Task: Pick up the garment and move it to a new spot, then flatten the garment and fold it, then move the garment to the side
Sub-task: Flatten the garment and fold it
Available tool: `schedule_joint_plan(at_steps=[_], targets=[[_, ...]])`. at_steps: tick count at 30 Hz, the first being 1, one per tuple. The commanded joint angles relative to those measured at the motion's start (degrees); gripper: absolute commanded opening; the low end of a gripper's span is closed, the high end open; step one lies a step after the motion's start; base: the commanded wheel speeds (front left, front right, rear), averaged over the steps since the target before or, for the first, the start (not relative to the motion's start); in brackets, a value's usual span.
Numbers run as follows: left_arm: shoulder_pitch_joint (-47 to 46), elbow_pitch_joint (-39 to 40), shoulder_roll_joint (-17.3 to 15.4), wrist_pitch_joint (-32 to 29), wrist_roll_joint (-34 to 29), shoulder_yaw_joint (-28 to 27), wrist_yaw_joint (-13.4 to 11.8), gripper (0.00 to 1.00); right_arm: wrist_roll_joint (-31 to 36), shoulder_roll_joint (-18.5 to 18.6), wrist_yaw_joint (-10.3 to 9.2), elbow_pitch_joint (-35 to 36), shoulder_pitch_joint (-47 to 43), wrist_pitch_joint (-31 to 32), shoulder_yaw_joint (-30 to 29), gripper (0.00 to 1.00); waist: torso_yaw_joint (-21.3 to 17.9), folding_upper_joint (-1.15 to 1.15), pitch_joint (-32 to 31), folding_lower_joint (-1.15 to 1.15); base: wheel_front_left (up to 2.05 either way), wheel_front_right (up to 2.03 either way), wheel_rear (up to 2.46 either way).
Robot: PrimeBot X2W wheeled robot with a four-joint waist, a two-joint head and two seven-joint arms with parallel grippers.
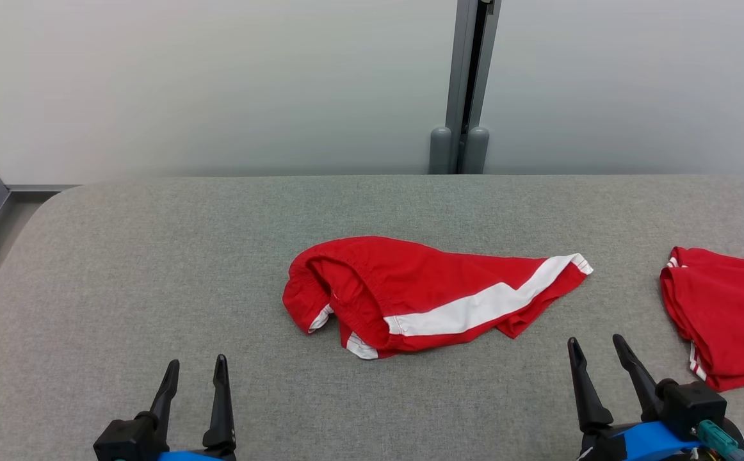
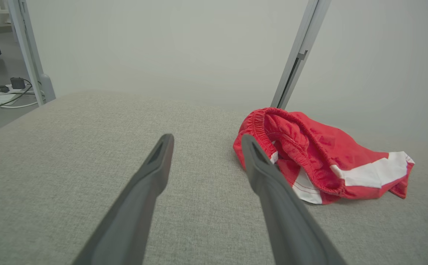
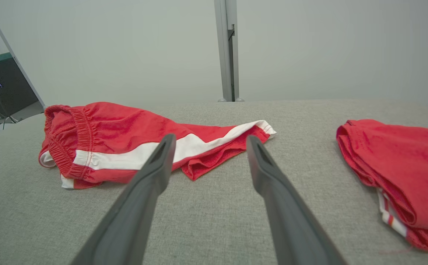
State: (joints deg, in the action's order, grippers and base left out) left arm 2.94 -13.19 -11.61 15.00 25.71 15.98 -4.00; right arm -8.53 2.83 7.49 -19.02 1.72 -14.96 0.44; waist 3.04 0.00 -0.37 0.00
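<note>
Gaping, empty left claw, right claw

Open table surrounds the shorts; another red garment, seemingly folded, occupies the right edge.

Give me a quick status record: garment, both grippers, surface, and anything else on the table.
garment: red shorts with a white side stripe, crumpled, mid-table, waistband toward the robot's left
left gripper: open, holding nothing, apart from the shorts
right gripper: open, holding nothing, just short of the shorts' leg end
surface: grey fabric table
other item: second red garment, looks folded, at the robot's right, partly cut off by the head view's edge
task stage: shorts not yet picked up
</note>
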Motion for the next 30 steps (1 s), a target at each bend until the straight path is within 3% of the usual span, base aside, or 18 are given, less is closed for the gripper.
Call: schedule_joint_plan(at_steps=[1,20,23,30], targets=[[-0.7,-0.3,-0.1,0.2,0.1,0.2,0.2,1.0,0.5,0.1,0.01,0.4,0.6,-0.3,0.0,1.0,0.0,0.0,0.1,0.0,0.0,0.0,0.0],[-3.6,0.0,-0.1,-1.0,-1.0,2.5,0.4,1.0,1.0,0.1,0.01,1.8,1.4,-0.3,-0.1,1.0,-0.5,0.0,1.8,0.0,0.0,0.0,0.0],[-5.2,0.9,0.3,-2.5,-2.3,4.8,1.1,1.0,1.4,0.1,0.01,2.3,1.9,-0.3,-0.6,1.0,-0.9,0.0,2.6,0.0,0.0,0.0,0.0],[-10.6,-1.1,3.8,-8.5,-4.6,13.4,5.4,1.0,1.7,0.1,0.01,3.3,3.8,-0.3,-0.9,1.0,-3.4,0.0,5.0,0.0,0.0,0.0,0.0]])
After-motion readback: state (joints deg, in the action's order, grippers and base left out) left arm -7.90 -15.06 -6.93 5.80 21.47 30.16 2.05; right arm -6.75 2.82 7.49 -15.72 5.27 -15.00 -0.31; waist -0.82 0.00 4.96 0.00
